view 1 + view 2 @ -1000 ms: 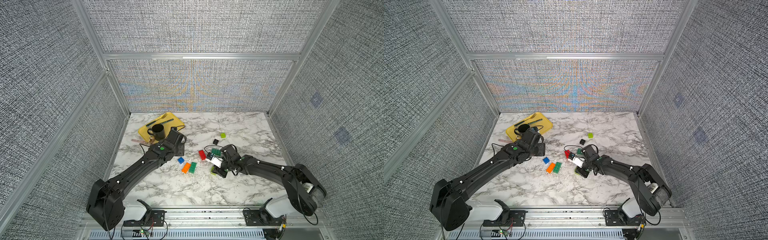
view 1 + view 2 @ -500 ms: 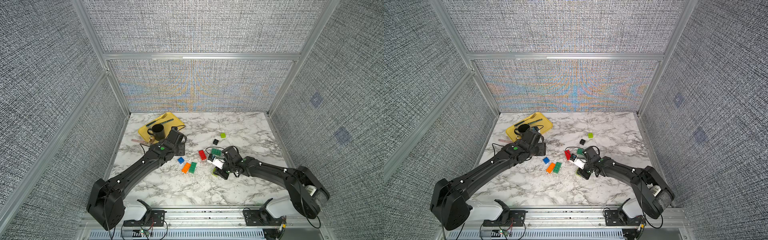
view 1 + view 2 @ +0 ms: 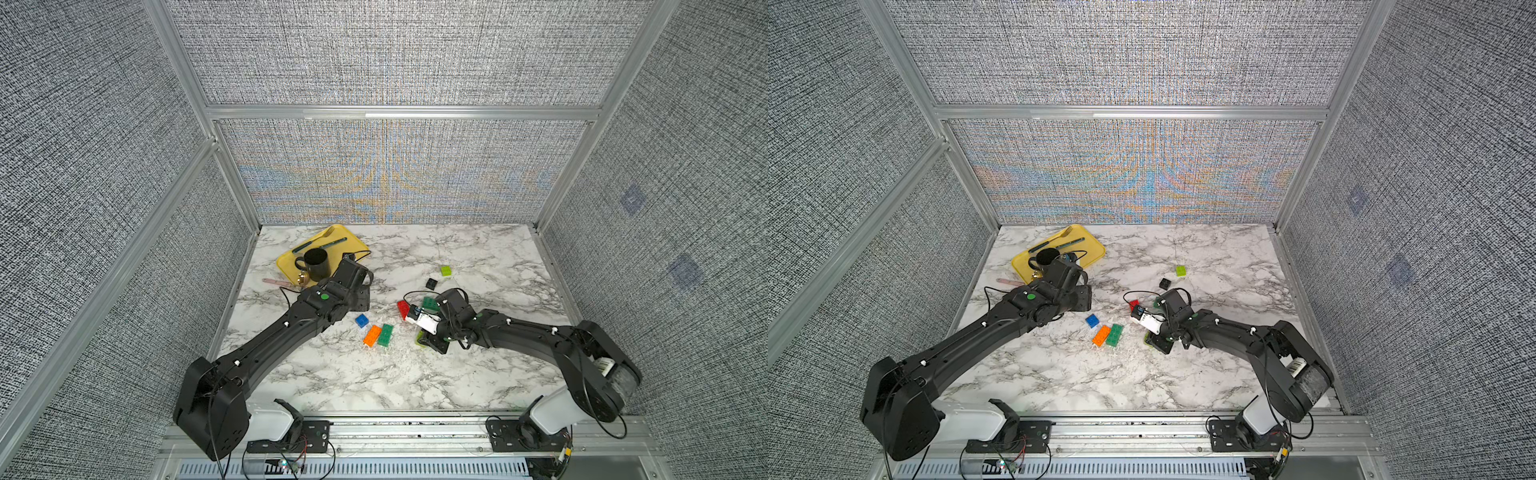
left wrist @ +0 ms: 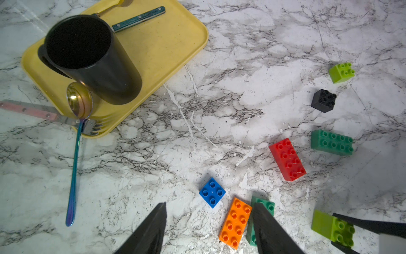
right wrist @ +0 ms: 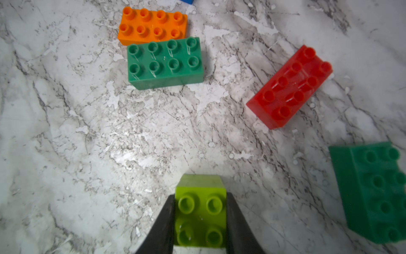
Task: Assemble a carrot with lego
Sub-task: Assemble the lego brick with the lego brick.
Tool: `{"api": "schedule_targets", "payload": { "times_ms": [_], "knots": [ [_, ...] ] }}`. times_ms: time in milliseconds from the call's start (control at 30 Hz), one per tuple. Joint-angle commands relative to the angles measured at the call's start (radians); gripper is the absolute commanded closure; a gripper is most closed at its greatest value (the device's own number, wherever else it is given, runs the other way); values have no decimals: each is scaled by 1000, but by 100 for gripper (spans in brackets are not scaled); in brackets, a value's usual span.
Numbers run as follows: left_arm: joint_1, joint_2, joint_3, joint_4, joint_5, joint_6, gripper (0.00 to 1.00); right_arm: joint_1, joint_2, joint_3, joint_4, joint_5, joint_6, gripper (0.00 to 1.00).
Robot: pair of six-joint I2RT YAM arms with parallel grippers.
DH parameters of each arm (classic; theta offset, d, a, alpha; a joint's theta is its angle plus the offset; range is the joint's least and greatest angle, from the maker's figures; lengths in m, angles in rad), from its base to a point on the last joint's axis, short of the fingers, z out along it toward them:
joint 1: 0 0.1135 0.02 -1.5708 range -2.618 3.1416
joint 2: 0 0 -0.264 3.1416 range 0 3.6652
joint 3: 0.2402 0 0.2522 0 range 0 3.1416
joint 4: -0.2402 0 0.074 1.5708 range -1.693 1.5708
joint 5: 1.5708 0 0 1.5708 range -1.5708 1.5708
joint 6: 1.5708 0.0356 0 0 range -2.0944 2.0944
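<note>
right gripper: clenched on lime square studded plastic brick, down by white marble surface | left gripper: parted, empty | handling: likely light, rigid, slick-sided; hold flat sidewalls, studs clear

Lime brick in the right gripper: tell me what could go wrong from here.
The right gripper holds the lime brick by its sides alone; pressing it onto another brick may twist it loose.
The orange brick and a dark green brick lie touching, so grabbing one could drag the other.
</note>
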Motion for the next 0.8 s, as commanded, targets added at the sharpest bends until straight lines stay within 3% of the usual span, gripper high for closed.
{"api": "schedule_targets", "payload": {
  "times_ms": [0, 267, 533, 633, 767],
  "knots": [
    [3, -20, 3, -13, -39, 13, 34, 18, 17, 49, -140, -25, -103, 74],
    [23, -88, -38, -26, -63, -7, 34, 28, 120, 188, -209, -95, -277, 69],
    [28, -112, -58, -54, -58, -15, 33, 28, 107, 210, -179, -87, -286, 53],
    [28, -123, -90, -51, 7, -32, 32, 22, 55, 192, -147, -118, -248, 45],
    [20, -123, -163, 5, 205, -49, 32, -7, -44, 141, -82, -168, -151, 33]
  ]
}}
